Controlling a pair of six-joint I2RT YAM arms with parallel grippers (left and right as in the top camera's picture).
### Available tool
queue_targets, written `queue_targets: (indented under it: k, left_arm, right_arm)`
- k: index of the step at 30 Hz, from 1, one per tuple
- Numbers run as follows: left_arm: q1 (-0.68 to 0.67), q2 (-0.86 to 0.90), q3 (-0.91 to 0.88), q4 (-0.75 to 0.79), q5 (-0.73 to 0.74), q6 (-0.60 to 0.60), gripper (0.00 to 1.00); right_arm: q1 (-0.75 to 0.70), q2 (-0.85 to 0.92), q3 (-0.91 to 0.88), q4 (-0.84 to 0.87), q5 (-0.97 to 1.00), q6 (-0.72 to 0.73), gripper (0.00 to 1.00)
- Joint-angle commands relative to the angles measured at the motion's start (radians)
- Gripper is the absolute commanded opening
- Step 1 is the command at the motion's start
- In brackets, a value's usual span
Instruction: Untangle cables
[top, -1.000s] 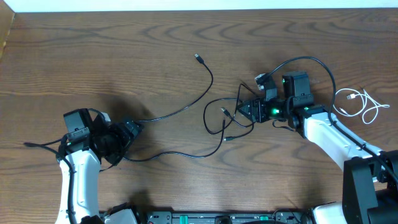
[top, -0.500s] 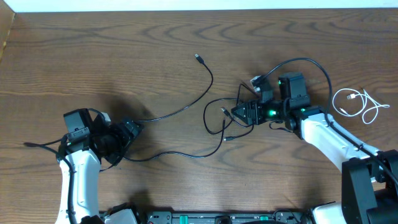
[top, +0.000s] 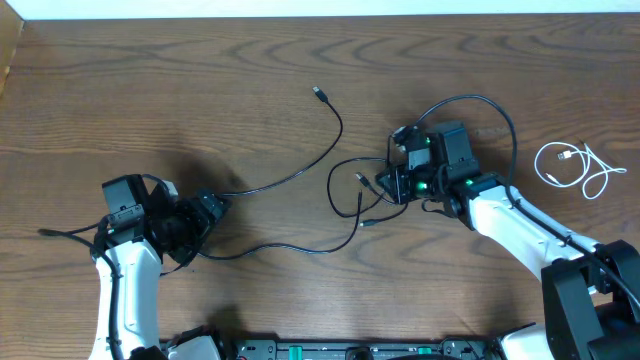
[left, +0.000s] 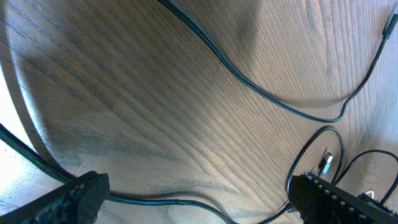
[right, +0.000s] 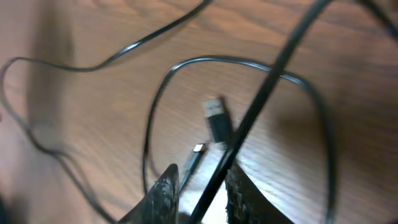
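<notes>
Overhead and wrist views of a wooden surface (top: 200, 80) bearing the cables; the black cords (top: 335, 140) lie across the middle, one running from a free plug at the far side down toward the left claw (top: 218, 205), another trailing along the near side and into a knot of overlapping loops (top: 345, 185) just left of the right claw (top: 382, 185); the white cord (top: 575, 165) lies coiled by itself near the right edge, well apart from the black ones; the left claw stands spread wide, low over bare wood with a cord passing beneath it and nothing between its fingers; the right claw's fingers (right: 165, 193) are drawn close together with one black cord running straight between them – whether they actually clamp it cannot be told; two small plug ends (right: 216, 121) lie inside a loop just ahead.
</notes>
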Motion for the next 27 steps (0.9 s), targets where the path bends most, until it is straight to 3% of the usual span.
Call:
queue_targets:
  k: [1,10,27]
  left_arm:
    - [0.001,-0.002,0.018,-0.003,0.012,0.016,0.98]
    - [0.001,-0.002,0.018,-0.003,0.013,0.016,0.98]
    - [0.001,-0.002,0.018,-0.003,0.012,0.016,0.98]
  right_arm:
    - [0.002,0.000,-0.011,-0.023,0.150,0.004,0.21]
    - [0.002,0.001,-0.011,-0.045,0.297,-0.064,0.30]
    - [0.002,0.077,-0.019,-0.023,0.371,-0.098,0.37]
